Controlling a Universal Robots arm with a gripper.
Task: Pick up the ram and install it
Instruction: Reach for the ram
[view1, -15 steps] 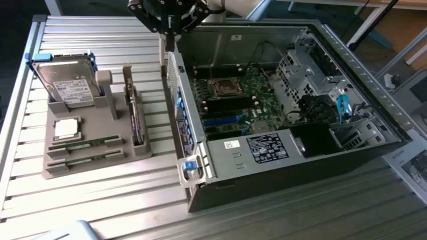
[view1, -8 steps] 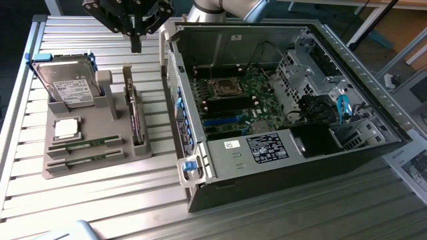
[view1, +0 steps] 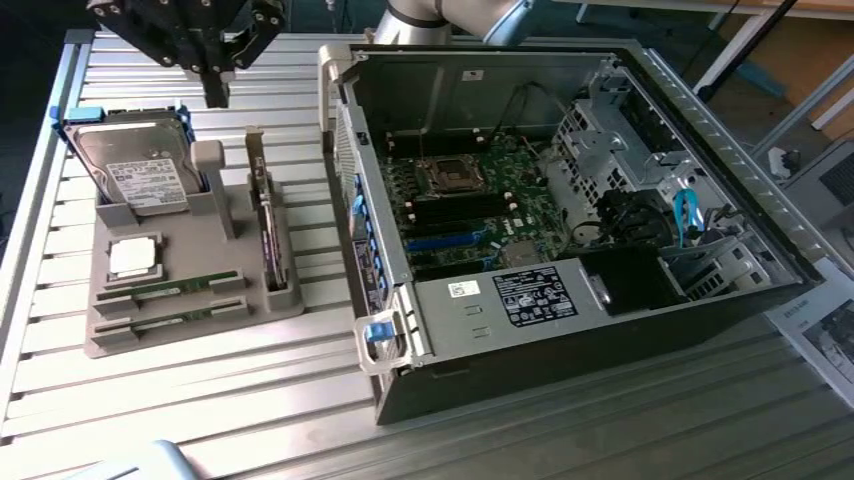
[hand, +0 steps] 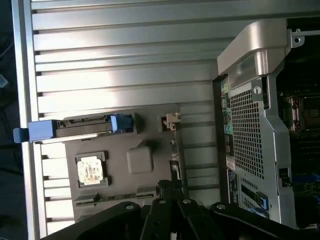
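Barely begun: both ram sticks (view1: 180, 288) sit in the grey holder (view1: 134, 345), left of the open computer case (view1: 534, 300). The gripper (view1: 215, 98) hovers above the holder's far end, fingers together, empty.

Ram (view1: 174, 289) in tray (view1: 187, 338), beside computer case (view1: 461, 305)

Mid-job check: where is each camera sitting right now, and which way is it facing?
Exterior view: off the arm and high up, looking down on the slatted table, the grey parts tray holding two ram sticks, and the open computer case; the gripper and a silver arm link show at the picture's top.
Wrist view: on the wrist, looking down past the gripper onto the tray and the case's perforated wall.
Shared: tray, hard drive, processor, case, table, gripper.
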